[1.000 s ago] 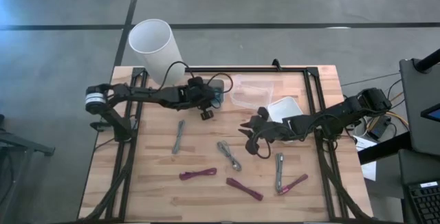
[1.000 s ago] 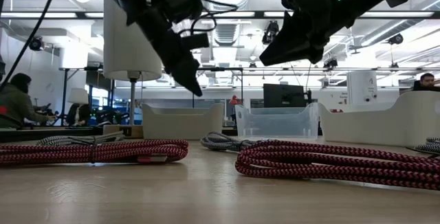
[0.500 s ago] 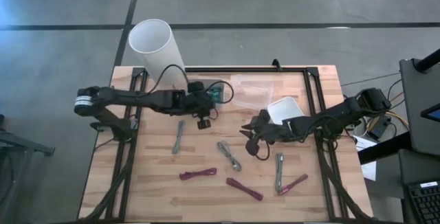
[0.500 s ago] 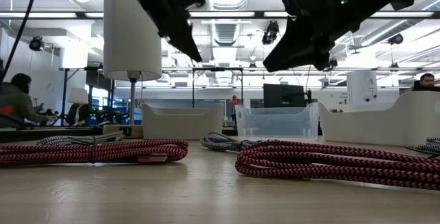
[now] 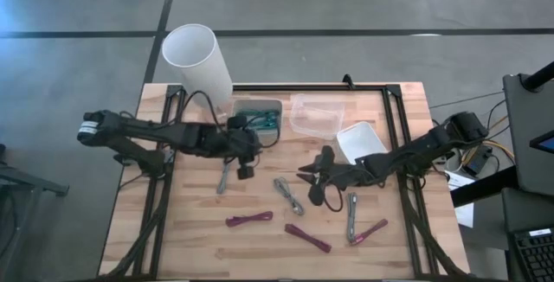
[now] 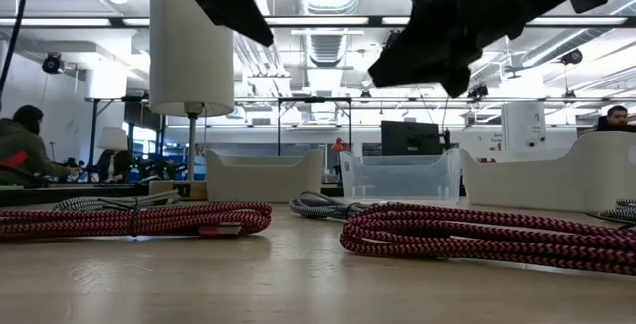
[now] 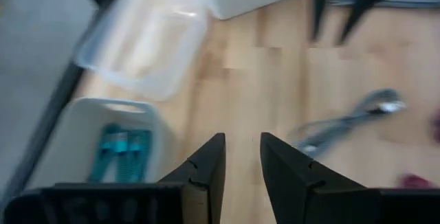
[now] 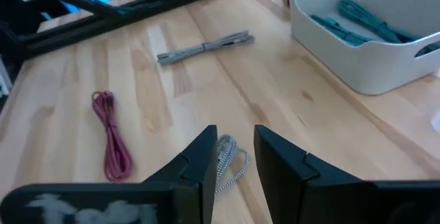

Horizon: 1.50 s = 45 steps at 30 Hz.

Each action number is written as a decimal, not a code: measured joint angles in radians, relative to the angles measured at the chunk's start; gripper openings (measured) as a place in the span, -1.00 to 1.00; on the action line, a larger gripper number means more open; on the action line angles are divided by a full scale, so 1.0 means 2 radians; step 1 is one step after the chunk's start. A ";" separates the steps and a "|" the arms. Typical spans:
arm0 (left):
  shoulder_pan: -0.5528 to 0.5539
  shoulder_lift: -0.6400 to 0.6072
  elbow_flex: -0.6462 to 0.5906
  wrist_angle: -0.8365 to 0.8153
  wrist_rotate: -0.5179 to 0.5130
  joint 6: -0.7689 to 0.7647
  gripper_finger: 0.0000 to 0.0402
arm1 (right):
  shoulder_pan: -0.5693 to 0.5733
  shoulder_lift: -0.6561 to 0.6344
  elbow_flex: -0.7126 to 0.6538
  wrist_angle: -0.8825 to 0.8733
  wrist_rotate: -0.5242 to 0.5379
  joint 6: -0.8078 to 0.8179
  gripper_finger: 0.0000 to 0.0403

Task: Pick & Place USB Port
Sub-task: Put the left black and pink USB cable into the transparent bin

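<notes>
Several bundled USB cables lie flat on the wooden table: a grey one (image 5: 225,175), a grey-white one (image 5: 290,195), another grey one (image 5: 351,217) and three maroon ones (image 5: 249,220) (image 5: 308,237) (image 5: 370,230). Teal cables lie in a white bin (image 5: 260,113) at the far side. My left gripper (image 5: 245,173) hovers open and empty just right of the first grey cable. My right gripper (image 5: 305,176) hovers open and empty; in its wrist view the grey-white cable (image 8: 230,159) lies just ahead between its fingers. The left wrist view shows this cable (image 7: 350,121) and the teal-cable bin (image 7: 124,148).
A clear bin (image 5: 313,113) and a second white bin (image 5: 359,139) stand beside the teal-cable bin. A white cylinder (image 5: 197,61) stands at the table's far left corner. A black frame (image 5: 394,118) borders the work area. In the low view, maroon cables (image 6: 134,217) (image 6: 477,235) lie nearest.
My left gripper has moved from beside the teal-cable bin toward the table's near edge and a little left, ending next to the grey cable. My right gripper has shifted slightly toward the near edge, closer to the grey-white cable. No cable has moved.
</notes>
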 joint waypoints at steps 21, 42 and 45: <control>-0.153 0.035 -0.157 0.231 0.102 -0.097 -0.51 | -0.001 0.090 0.063 0.007 -0.001 -0.010 -0.54; -0.187 0.151 -0.210 0.293 0.128 -0.184 -0.42 | -0.002 0.092 0.069 0.007 -0.002 -0.038 -0.54; -0.188 0.157 -0.210 0.293 0.130 -0.190 -0.33 | -0.002 0.092 0.069 0.007 -0.002 -0.042 -0.54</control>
